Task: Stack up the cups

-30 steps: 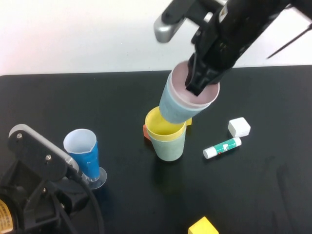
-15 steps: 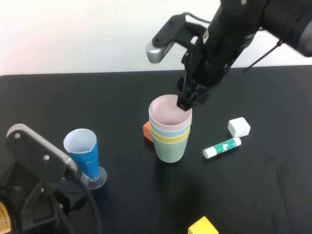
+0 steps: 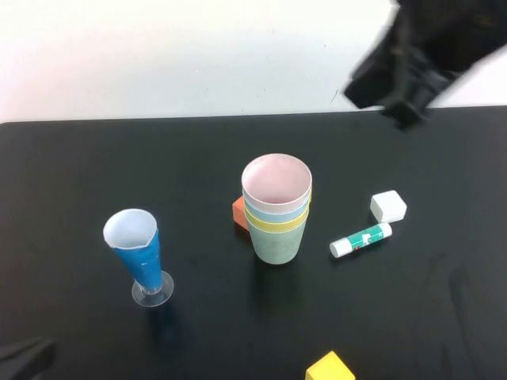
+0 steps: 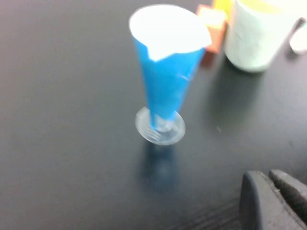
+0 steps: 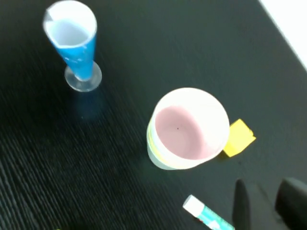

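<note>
The four cups stand nested in one upright stack [image 3: 276,237] at the table's middle: green [image 3: 276,247] at the bottom, then yellow [image 3: 276,226], light blue [image 3: 276,212] and pink [image 3: 276,178] on top. The stack also shows in the right wrist view [image 5: 188,129]. My right gripper [image 5: 265,206] is open and empty, raised above and to the right of the stack; its arm [image 3: 412,59] is a dark blur at the far right. My left gripper [image 4: 276,201] is shut and empty, low at the near left, away from the cups.
A blue-and-white paper cone [image 3: 139,249] on a clear base stands at the left. An orange block [image 3: 237,212] touches the stack's left side. A white block [image 3: 388,206] and a glue stick [image 3: 360,239] lie right of it. A yellow block [image 3: 329,368] sits at the front edge.
My right gripper lowered the pink and blue cups into the yellow and green ones, let go and rose away to the far right. My left arm drew back until only its gripper's tip shows in the high view.
</note>
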### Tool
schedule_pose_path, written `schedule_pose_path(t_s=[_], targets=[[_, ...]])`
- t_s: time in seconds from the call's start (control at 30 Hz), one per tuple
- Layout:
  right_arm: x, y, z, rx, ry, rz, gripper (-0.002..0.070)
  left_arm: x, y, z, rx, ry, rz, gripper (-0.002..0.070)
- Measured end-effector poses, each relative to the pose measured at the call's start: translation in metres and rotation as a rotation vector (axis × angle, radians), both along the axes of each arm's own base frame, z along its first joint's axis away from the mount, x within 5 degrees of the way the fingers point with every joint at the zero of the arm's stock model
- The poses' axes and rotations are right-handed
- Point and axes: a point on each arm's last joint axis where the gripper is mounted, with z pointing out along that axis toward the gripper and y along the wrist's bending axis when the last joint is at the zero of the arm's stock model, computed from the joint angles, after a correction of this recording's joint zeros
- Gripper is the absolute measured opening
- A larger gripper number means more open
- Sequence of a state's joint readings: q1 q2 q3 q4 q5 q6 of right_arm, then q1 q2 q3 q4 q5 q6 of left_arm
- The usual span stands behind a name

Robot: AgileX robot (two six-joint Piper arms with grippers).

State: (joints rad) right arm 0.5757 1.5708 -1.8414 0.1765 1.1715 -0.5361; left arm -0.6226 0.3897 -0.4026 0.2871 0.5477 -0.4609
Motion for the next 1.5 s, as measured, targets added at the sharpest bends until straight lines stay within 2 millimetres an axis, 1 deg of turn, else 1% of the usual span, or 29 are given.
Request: schedule_pose_path(t_s=[0.07,0.13,0.27,0.3,0.37,0.47,0.53,0.63,0.77,1.0,1.17,1.3,1.4,1.5], targets=[[-0.019,-0.013,-0.001,0.041,-0.045,-0.010,0.0092,-0.007,0.008,0.002,-0.020,-0.040,0.028,-0.0002],[-0.038,-0.025,-0.006,0.082,-0.091,-0.027,0.0068,-0.013,0.015,0.002,-0.022,-0.068,0.046,-0.0002],[-0.081,-0.056,-0.028,0.163,-0.194,-0.067,0.0029,-0.020,0.023,-0.002,-0.014,-0.047,0.081,-0.0002],[-0.091,-0.062,-0.027,0.192,-0.233,-0.075,0.0025,-0.020,0.024,-0.003,-0.008,-0.033,0.089,-0.0002],[-0.116,-0.080,-0.040,0.239,-0.298,-0.093,0.0016,-0.021,0.026,-0.005,0.010,-0.010,0.100,-0.0001],[-0.143,-0.099,-0.055,0.299,-0.380,-0.111,0.0013,-0.022,0.027,-0.007,0.019,0.004,0.108,-0.0002],[-0.157,-0.109,-0.067,0.322,-0.411,-0.119,0.0013,-0.022,0.027,-0.007,0.019,0.004,0.108,-0.0002],[-0.174,-0.121,-0.079,0.354,-0.455,-0.125,0.0013,-0.022,0.027,-0.007,0.019,0.004,0.108,-0.0002],[-0.182,-0.127,-0.098,0.349,-0.448,-0.127,0.0012,-0.022,0.027,-0.007,0.020,0.006,0.109,-0.0002],[-0.180,-0.126,-0.129,0.295,-0.377,-0.129,0.0011,-0.022,0.027,-0.007,0.020,0.006,0.109,-0.0001],[-0.180,-0.125,-0.147,0.264,-0.334,-0.130,0.0011,-0.022,0.027,-0.007,0.020,0.006,0.109,-0.0002],[-0.180,-0.129,-0.168,0.199,-0.307,-0.147,0.0011,-0.022,0.027,-0.007,0.018,0.006,0.110,-0.0002],[-0.182,-0.132,-0.177,0.240,-0.319,-0.184,0.0011,-0.022,0.027,-0.007,0.018,0.006,0.110,-0.0002],[-0.183,-0.134,-0.187,0.290,-0.391,-0.202,0.0011,-0.022,0.027,-0.007,0.018,0.006,0.110,-0.0002]])
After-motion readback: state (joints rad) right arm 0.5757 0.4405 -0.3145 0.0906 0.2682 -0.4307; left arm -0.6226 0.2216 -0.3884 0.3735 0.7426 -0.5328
